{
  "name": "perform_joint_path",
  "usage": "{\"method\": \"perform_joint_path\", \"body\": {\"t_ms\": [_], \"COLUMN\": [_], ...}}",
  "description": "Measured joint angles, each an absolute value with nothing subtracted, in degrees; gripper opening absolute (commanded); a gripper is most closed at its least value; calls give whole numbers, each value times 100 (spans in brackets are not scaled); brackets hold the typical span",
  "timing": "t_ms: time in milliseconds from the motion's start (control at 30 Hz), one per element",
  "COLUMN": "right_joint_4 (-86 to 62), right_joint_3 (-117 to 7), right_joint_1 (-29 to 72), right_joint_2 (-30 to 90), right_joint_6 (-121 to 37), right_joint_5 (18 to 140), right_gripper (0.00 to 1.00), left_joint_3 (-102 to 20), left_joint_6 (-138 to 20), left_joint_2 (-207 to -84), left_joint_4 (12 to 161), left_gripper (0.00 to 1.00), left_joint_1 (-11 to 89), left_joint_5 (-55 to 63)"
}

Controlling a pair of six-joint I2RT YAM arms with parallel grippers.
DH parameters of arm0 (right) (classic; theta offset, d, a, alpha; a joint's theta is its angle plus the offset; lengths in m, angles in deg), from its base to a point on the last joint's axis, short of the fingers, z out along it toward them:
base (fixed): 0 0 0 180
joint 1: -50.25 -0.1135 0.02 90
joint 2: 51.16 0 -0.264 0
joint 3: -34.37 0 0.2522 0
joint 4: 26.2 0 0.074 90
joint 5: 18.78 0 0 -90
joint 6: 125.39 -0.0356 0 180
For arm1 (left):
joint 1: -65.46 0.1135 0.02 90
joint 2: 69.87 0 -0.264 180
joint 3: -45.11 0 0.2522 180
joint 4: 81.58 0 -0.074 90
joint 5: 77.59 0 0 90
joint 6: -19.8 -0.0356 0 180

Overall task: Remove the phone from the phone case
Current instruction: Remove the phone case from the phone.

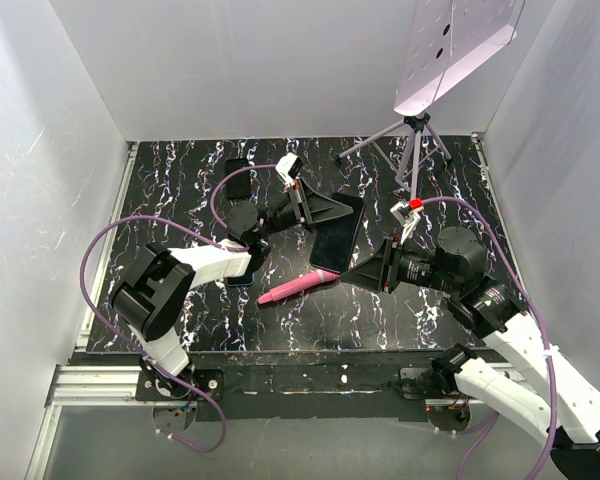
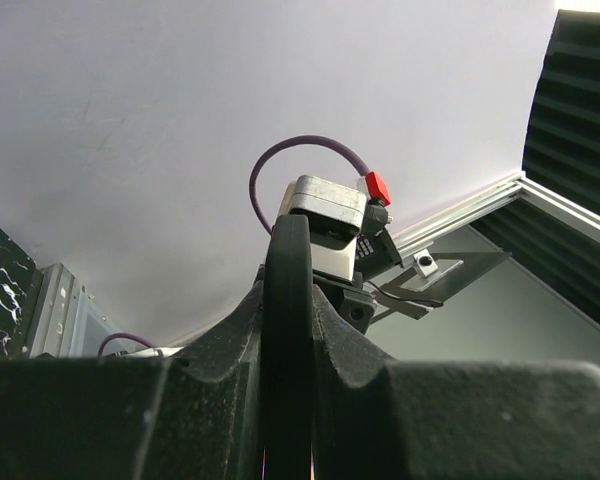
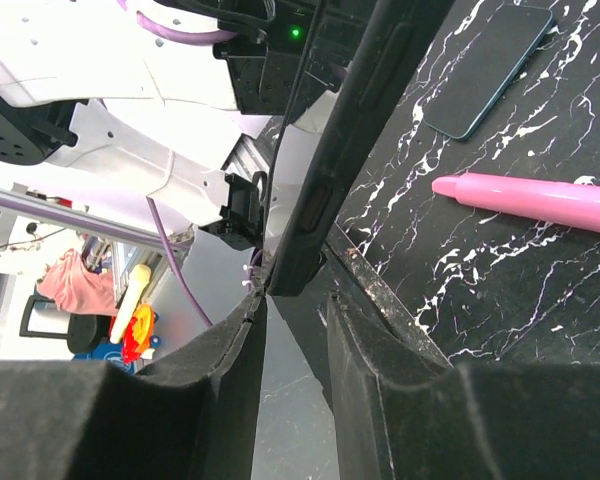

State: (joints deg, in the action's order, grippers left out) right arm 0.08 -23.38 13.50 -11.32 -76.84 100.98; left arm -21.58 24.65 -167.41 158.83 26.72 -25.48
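Observation:
The black phone case (image 1: 337, 238) with the phone in it is held tilted above the table's middle. My left gripper (image 1: 323, 211) is shut on its far edge; in the left wrist view the case (image 2: 288, 270) stands edge-on between the jaws of my left gripper (image 2: 288, 345). My right gripper (image 1: 358, 272) is open at the case's near corner. In the right wrist view the case's edge (image 3: 330, 170) ends just above the gap of my right gripper (image 3: 295, 310), touching the left fingertip (image 3: 248, 315). Whether the phone has come out of the case at all is hidden.
A pink marker (image 1: 298, 287) lies below the case, also in the right wrist view (image 3: 540, 197). A second dark phone (image 3: 490, 70) lies flat on the marble top (image 1: 180, 190), partly under the left arm (image 1: 242, 277). Another dark slab (image 1: 238, 176) lies at the back. A tripod (image 1: 412, 150) stands back right.

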Motion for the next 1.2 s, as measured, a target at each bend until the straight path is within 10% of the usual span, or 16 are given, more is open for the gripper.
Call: {"method": "perform_joint_path", "body": {"t_ms": [700,1000,1200], "right_joint_4": [-80,856,714], "right_joint_3": [-2312,-2698,-2471], "right_joint_1": [1326,1227,1273], "right_joint_2": [-1021,-549,-490], "right_joint_6": [-7453,-7901,-7881], "right_joint_5": [9945,8806,8728], "right_gripper": [1,5,29], "left_joint_3": [-2158,-2195,-2217], "left_joint_6": [2767,2524,2467], "left_joint_2": [-16785,-16861,-17069], "left_joint_4": [15835,15750,15643], "left_gripper": [0,0,0], "left_joint_1": [2702,2613,2462], "left_joint_5": [-2566,-2282,-1958]}}
